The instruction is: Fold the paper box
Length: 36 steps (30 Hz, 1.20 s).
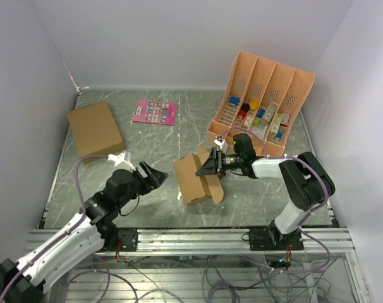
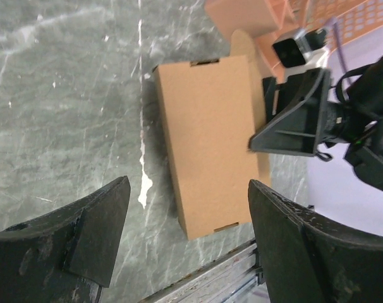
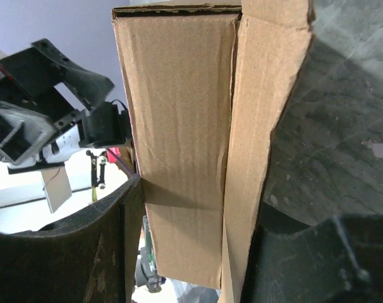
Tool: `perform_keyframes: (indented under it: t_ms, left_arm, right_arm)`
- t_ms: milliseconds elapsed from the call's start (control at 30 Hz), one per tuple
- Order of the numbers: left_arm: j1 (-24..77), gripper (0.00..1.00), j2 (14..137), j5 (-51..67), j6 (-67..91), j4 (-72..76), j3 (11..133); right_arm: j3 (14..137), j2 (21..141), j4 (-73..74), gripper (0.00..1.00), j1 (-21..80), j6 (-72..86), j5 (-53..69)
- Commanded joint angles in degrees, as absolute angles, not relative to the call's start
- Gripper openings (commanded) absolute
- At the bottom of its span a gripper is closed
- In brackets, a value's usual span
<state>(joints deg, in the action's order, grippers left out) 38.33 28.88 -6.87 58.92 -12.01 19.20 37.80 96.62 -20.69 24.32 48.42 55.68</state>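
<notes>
The grey marbled table [image 1: 160, 142] carries everything here. Beyond the right gripper [image 1: 212, 167], on its far side, stands an orange file rack [image 1: 267, 82]. Well beyond the left gripper [image 1: 155, 174] and off to its left lies a larger cardboard box [image 1: 93, 129], not part of this job.

The paper box [image 1: 196, 180] lies flat on the table between the two grippers as a partly formed oblong carton. Its long side is caught in the right gripper, whose jaws stand about half open and pinch a side panel together with a loose flap [image 3: 261, 95]. The left gripper hovers just short of the carton's other side, spread wide and holding nothing.

The step in hand looks like closing up the carton while the right arm steadies it, and the end tabs appear untucked. Next, the left gripper probably needs to come in on the free side and press a panel or tab along its crease, without dragging the thin card out of the right-hand pinch.
</notes>
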Motion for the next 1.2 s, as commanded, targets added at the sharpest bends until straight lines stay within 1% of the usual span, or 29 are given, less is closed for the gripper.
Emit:
perform_keyframes:
  t_ms: [0, 233, 433, 700, 900, 1167]
  left_arm:
    - [38.0, 0.85, 36.2, -1.9, 60.2, -2.0, 17.6]
    - [38.3, 0.81, 54.2, 2.2, 55.8, 2.5, 23.1]
    - [39.7, 0.81, 64.0, 0.8, 51.8, 1.6, 28.7]
    - [42.3, 0.81, 71.3, -1.6, 49.0, -1.6, 33.8]
    - [42.5, 0.82, 74.8, -2.4, 47.5, -3.6, 36.1]
    - [42.5, 0.82, 79.0, -3.0, 45.4, -6.4, 38.5]
  right_arm:
    - [37.1, 97.9, -23.2, 0.47, 24.1, 51.4, 53.4]
    - [37.1, 99.6, -21.6, 0.48, 24.1, 49.8, 51.9]
    - [37.6, 100.6, -19.5, 0.48, 24.1, 47.8, 50.9]
    - [39.8, 101.7, -13.9, 0.52, 24.1, 44.0, 49.6]
    - [41.5, 101.3, -10.0, 0.61, 24.1, 40.0, 48.5]
    - [44.5, 100.4, -2.6, 0.64, 24.1, 32.2, 45.8]
